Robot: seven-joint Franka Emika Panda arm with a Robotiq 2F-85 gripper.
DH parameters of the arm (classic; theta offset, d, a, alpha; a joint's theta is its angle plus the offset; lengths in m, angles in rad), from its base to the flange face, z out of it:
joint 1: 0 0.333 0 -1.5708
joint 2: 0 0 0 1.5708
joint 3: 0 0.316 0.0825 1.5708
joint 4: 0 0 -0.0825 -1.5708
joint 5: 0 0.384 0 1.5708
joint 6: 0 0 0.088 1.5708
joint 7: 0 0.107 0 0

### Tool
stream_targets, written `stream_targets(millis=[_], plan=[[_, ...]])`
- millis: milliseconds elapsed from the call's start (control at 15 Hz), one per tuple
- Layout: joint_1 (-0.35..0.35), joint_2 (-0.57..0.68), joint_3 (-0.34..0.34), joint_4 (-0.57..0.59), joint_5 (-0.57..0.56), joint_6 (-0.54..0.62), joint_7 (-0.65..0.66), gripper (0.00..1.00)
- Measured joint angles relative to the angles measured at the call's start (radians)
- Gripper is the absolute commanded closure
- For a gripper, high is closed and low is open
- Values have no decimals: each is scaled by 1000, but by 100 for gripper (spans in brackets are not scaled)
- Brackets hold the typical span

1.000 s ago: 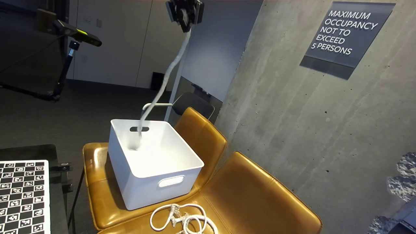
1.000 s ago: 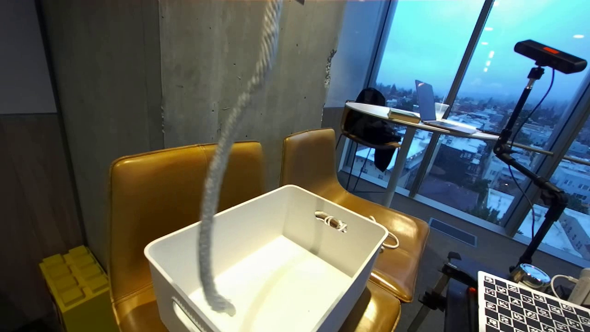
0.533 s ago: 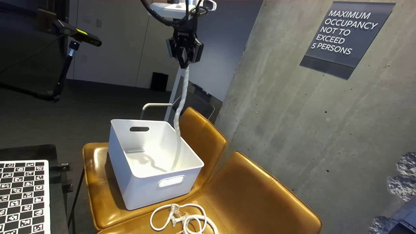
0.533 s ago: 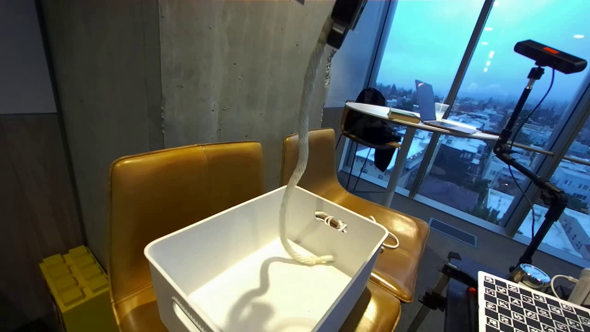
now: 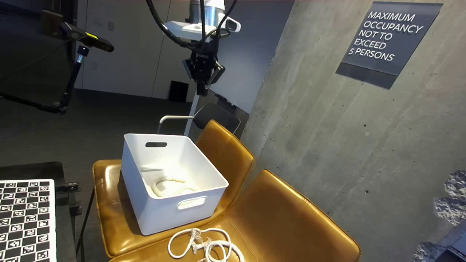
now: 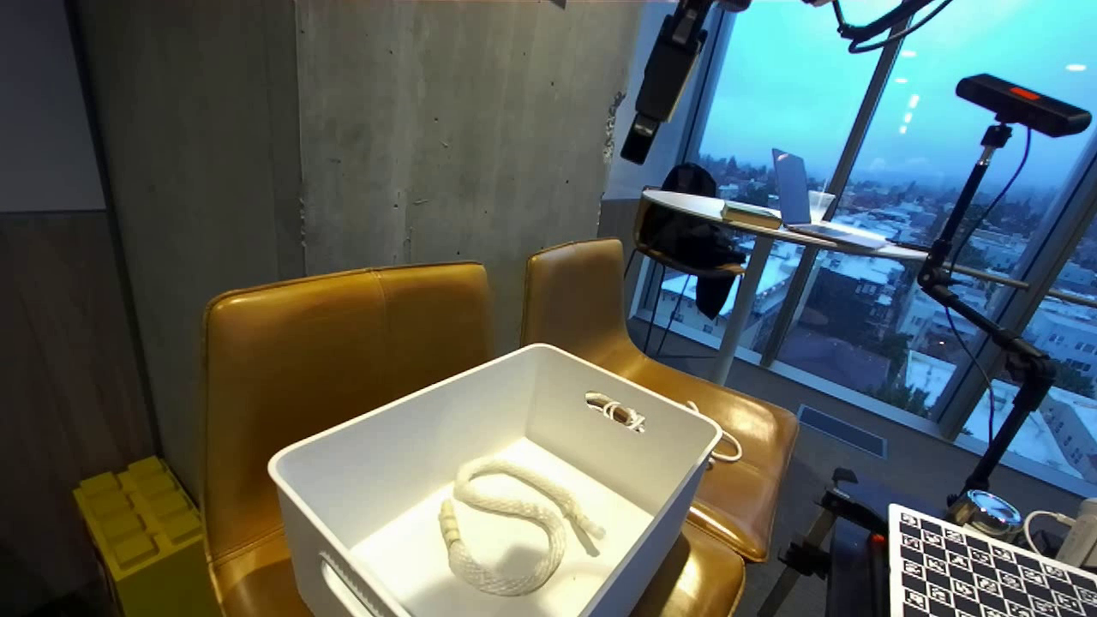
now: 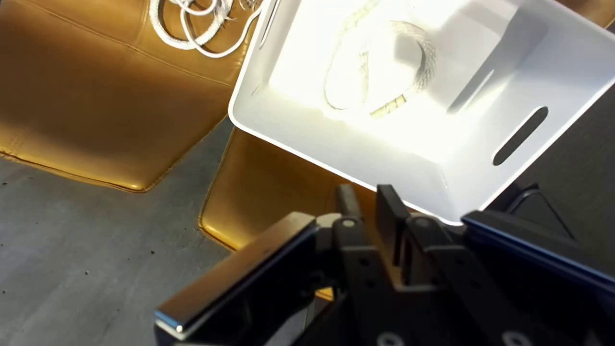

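A thick white rope [image 6: 518, 509] is seen curled in an S on the floor of a white bin [image 6: 428, 446], nearer the end beside a second chair [image 5: 291, 218]. The bin is carried on the seat of a tan leather chair [image 5: 109, 214], with its slotted end set along that seat's side edge. Well above the bin's rim, the robot's fingers [image 7: 390, 204] are angled downward and parted by only a narrow gap, with nothing gripped between them and the rope well apart below. On the second chair's seat, a knotted, frayed white cord [image 5: 196, 233] is heaped in loops near the bin; it is also glimpsed through the bin's handle slot [image 6: 615, 411] in an exterior view. Both chairs are backed by a concrete wall [image 5: 309, 120] bearing a gray occupancy sign [image 5: 386, 40]. Past the seats' front edges, a black-and-white checkered board [image 5: 25, 218] is laid.
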Motion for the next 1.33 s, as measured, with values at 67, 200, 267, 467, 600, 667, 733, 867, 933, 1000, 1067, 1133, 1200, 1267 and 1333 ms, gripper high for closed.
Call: stream_targets(millis=[67, 200, 267, 467, 600, 667, 733, 867, 933, 1000, 1067, 1133, 1200, 1267, 1333], plan=[[-6, -1, -4, -16, 0, 11, -6, 43], [-23, -1, -22, -64, 0, 49, -30, 29], [-36, 0, -34, -94, 0, 75, -48, 22], [-85, 11, -81, -185, 0, 160, -118, 1], [-125, 34, -114, -228, 1, 219, -176, 0], [-147, 51, -130, -243, 4, 250, -209, 0], [-170, 71, -144, -251, 9, 283, -243, 0], [-216, 124, -161, -251, 34, 348, -317, 0], [-239, 153, -164, -245, 51, 375, -351, 0], [-262, 186, -164, -234, 73, 401, -386, 0], [-281, 219, -163, -219, 98, 425, -418, 0], [-301, 255, -159, -201, 126, 452, -452, 0], [-322, 294, -151, -181, 155, 483, -487, 0], [-344, 333, -138, -162, 178, 518, -517, 0], [-366, 372, -121, -143, 196, 551, -541, 0]])
